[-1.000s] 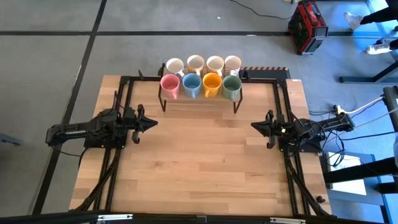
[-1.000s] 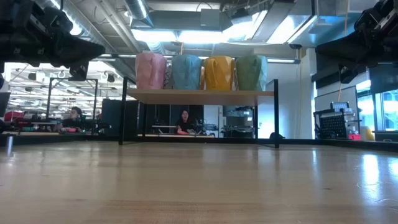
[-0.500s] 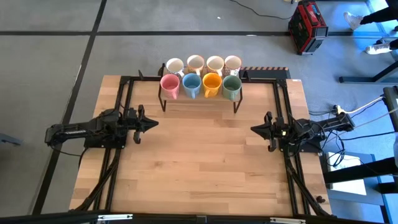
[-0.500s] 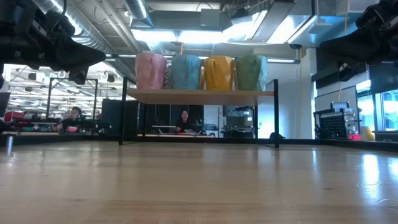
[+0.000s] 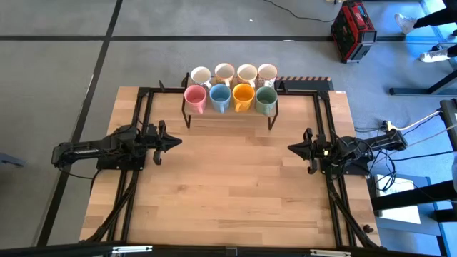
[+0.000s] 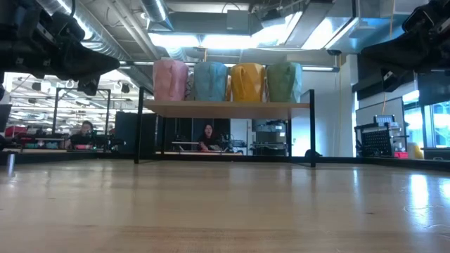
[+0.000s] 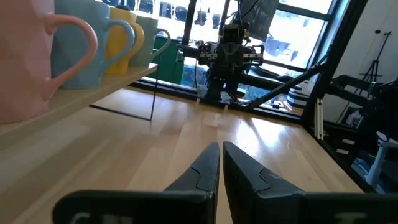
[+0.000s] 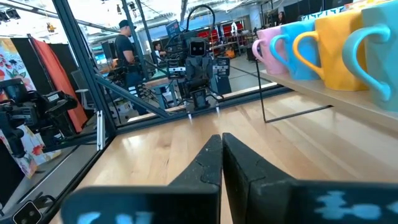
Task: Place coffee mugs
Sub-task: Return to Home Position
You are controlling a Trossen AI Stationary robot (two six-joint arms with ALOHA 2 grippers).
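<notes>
Eight mugs stand upright in two rows on a raised wooden shelf (image 5: 228, 116) at the table's far edge. The front row is pink (image 5: 195, 98), light blue (image 5: 220, 98), orange (image 5: 243, 96) and green (image 5: 266, 100); several cream mugs (image 5: 224, 73) stand behind them. The low view shows the front row from the front (image 6: 228, 81). My left gripper (image 5: 176, 141) hovers shut at the table's left side, pointing right. My right gripper (image 5: 291, 145) hovers shut at the right side, pointing left. Both hold nothing (image 7: 221, 148) (image 8: 221, 138).
A black metal frame (image 5: 143, 96) runs along the table's left, right and far edges. The shelf stands on thin black legs (image 6: 311, 126). Bare wooden tabletop (image 5: 232, 185) lies between the two arms. A red case (image 5: 353, 28) sits on the floor beyond. People sit in the room behind (image 6: 208, 137).
</notes>
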